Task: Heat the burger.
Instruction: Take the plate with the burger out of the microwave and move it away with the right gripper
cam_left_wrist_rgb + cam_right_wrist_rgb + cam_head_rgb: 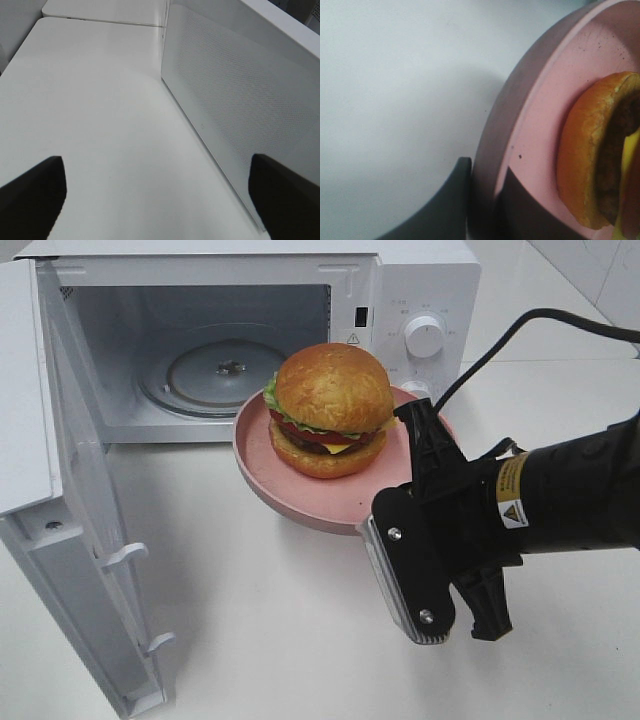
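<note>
While plate-borne, burger [333,410] beyond right end effector [395,502]

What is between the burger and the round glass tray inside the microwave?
In the high view, only the pink plate's far rim and the oven's bare floor separate the burger from the glass tray.

Right gripper [482,200] is pinching the plate [540,115] rim, one dark finger [440,210] sitting outside the wall, the other [525,210] lying inside on the pink floor. Burger [592,155] is sitting on the plate near the gripped edge; bottom bun, dark patty and yellow cheese are showing. Pale worktop [395,90] is lying beyond the plate.
</note>
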Robot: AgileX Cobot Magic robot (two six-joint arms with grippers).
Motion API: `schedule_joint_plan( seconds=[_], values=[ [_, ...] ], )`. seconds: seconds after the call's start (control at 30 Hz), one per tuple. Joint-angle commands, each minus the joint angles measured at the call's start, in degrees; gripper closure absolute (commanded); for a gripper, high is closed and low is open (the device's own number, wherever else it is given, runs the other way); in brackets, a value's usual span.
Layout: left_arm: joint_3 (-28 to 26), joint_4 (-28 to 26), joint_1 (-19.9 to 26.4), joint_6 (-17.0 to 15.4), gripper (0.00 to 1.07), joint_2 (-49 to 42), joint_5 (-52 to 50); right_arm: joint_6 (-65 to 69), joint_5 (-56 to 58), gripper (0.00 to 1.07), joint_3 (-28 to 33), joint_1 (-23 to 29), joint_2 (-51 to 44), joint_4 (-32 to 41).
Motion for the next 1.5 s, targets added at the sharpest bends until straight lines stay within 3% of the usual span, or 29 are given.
schedule_joint_plan(
  seconds=[0.03,0.47,1.1,1.5],
  values=[
    [0.2,-0.2,0.2,-0.5,0.16,-1.0,0.1,0.1,-2.6,1.07,0.7,-0.1,-3.0,-0.7],
    [0.2,-0.2,0.2,-0.5,0.16,-1.0,0.1,1.9,6.1,1.07,6.2,-0.1,-16.2,-0.7],
    [0.2,-0.2,0.2,-0.5,0.16,-1.0,0.1,13.8,26.0,1.07,7.2,-0.1,-31.7,-6.8],
    [0.2,-0.2,0.2,-0.5,0.16,-1.0,0.1,26.5,36.8,1.07,7.2,-0.1,-35.6,-11.7]
  ],
)
